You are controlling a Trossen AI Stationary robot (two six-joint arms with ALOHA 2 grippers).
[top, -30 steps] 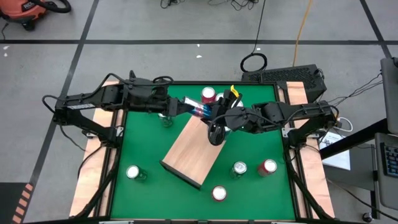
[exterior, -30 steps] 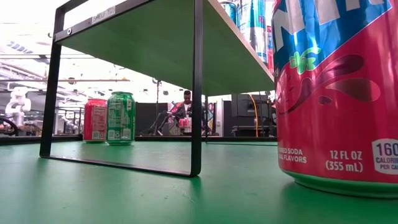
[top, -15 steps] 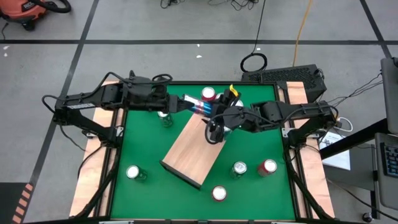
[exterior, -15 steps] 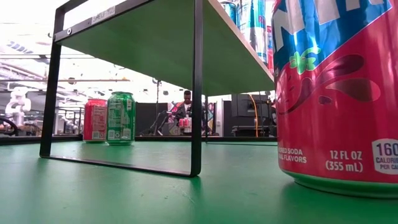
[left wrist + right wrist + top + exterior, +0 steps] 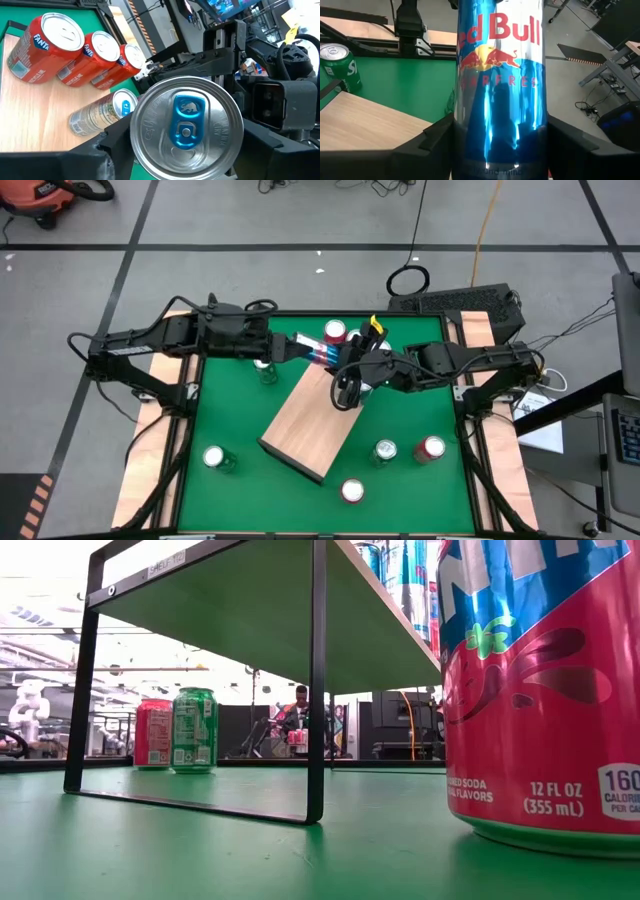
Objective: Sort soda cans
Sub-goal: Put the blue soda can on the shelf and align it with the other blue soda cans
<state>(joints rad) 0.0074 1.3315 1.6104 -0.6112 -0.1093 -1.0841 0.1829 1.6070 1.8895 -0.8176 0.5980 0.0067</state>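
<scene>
- Left gripper reaches in over the far end of the wooden board; its fingers are letting go of a slim blue can, held lying sideways above the board. In the left wrist view the can's silver top with blue tab faces the camera.
- Right gripper meets it from the other side — the right wrist view shows the same blue can between its dark fingers, but I cannot tell whether they press on it.
- Three red cans stand in a row on the board, a silver-and-blue can standing beside them.
- Elsewhere on the green table: a green can beside the left arm, one near the left corner, three more near the right front.
- Low view — a big red can up close, a red and a green can beyond the board's black frame.
</scene>
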